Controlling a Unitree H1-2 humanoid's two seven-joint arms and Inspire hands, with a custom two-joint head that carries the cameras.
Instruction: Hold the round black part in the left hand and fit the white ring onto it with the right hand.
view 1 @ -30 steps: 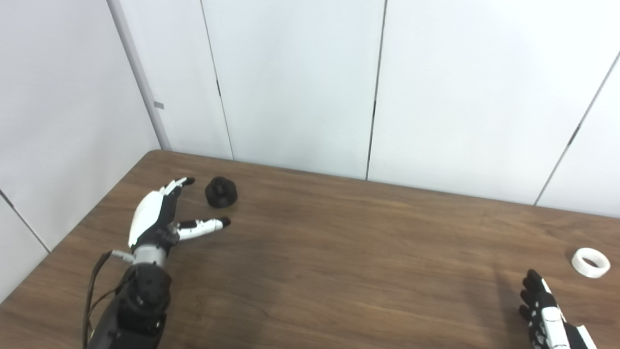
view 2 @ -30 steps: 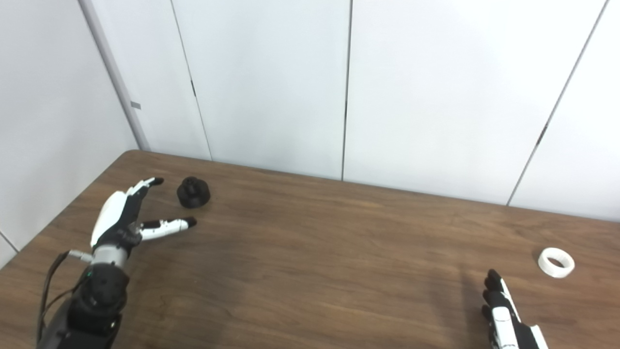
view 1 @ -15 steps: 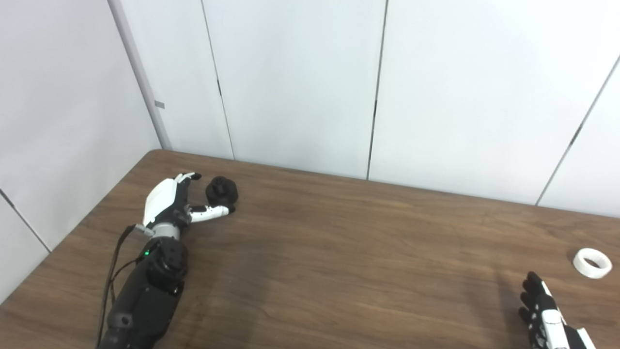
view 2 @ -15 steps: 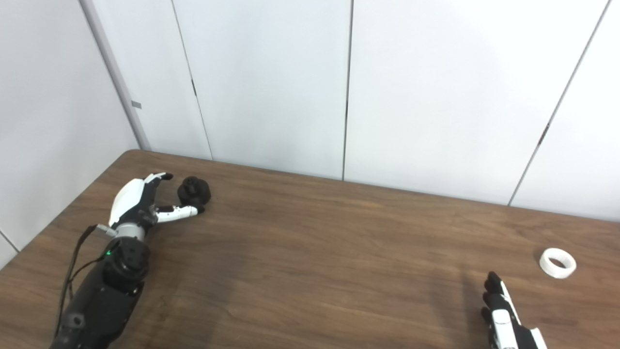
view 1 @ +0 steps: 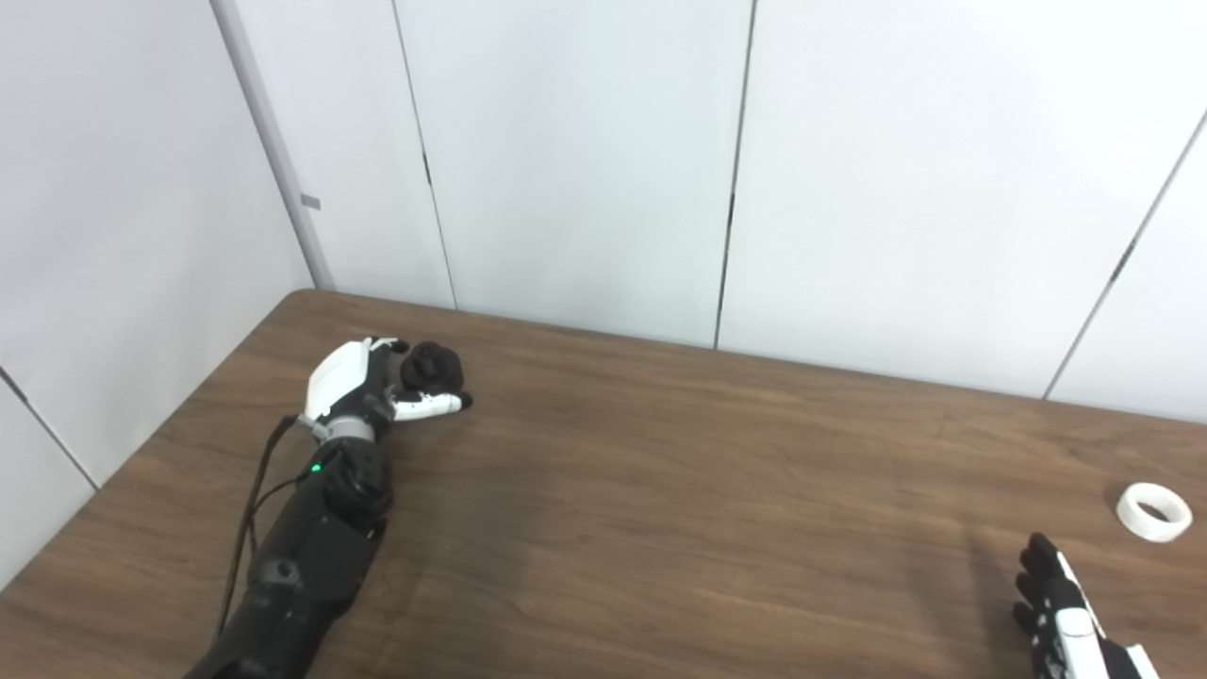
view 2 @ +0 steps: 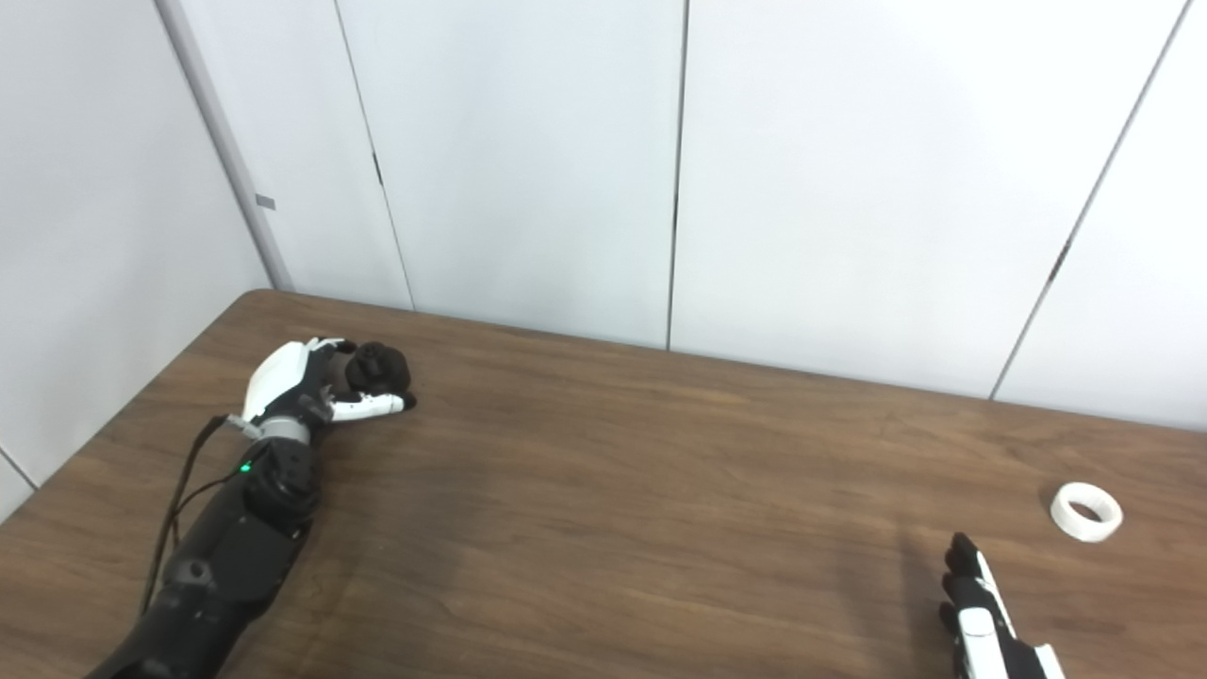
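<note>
Standing at the table's [view 1: 660, 490] far left corner in the left eye view, the round black part [view 1: 432, 365] is a matte, stepped disc with a knob on top. The left hand [view 1: 363, 389] cups it, fingers behind and thumb in front; whether the grasp is closed cannot be told. No writing is legible. The white ring [view 1: 1152, 511] lies flat near the right edge, hole upward.

In the right eye view, the right hand [view 2: 981, 622] hovers at the bottom edge, fingers extended and spread, holding nothing, near the ring but apart from it. The part sits upright, knob upward.
</note>
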